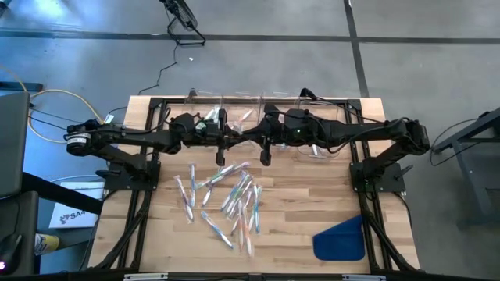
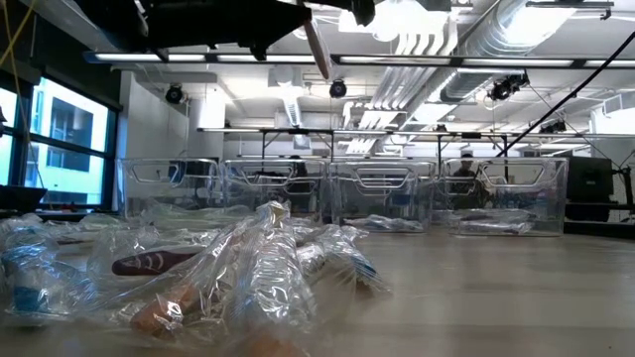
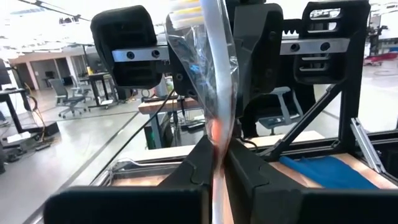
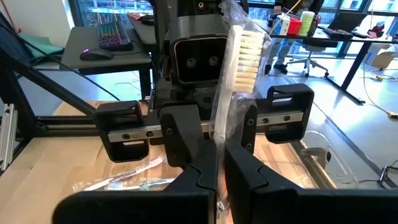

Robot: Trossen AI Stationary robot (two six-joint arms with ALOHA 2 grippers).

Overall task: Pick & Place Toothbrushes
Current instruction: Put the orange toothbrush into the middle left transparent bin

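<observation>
From where I sit, both arms meet in the middle above the back half of the table (image 1: pixel 312 211), just in front of the row of clear bins (image 2: pixel 377 193) along the back edge.

Left arm first: its end effector (image 3: pixel 214 163) is clamped on a wrapped toothbrush (image 3: pixel 211 74), fingers (image 3: pixel 193 168) pressed together on the lower part of the handle, with the crinkly clear wrapper sticking up out of the grip. In the overhead view that end effector (image 1: pixel 223 140) sits just left of centre.

Right next to it, the right end effector (image 4: pixel 219 163) is squeezed on the same sort of thing: a toothbrush in a clear sleeve (image 4: pixel 239 56), bristle head up and whitish, standing upright between the fingers (image 4: pixel 239 165). From above the right end effector (image 1: pixel 266 152) is just right of centre, close to the left one, the two facing each other. I can't tell from above if it's one brush shared by both or two separate ones.

The rest of the toothbrushes (image 1: pixel 226 199) lie scattered in a loose pile on the middle of the table, a bit toward the left, all in clear wrappers with green, pink and blue bits showing. In the low view the pile (image 2: pixel 238 268) fills the near left.

Over at the front right corner there's a blue flat piece (image 1: pixel 341 240), well apart from the pile.
</observation>
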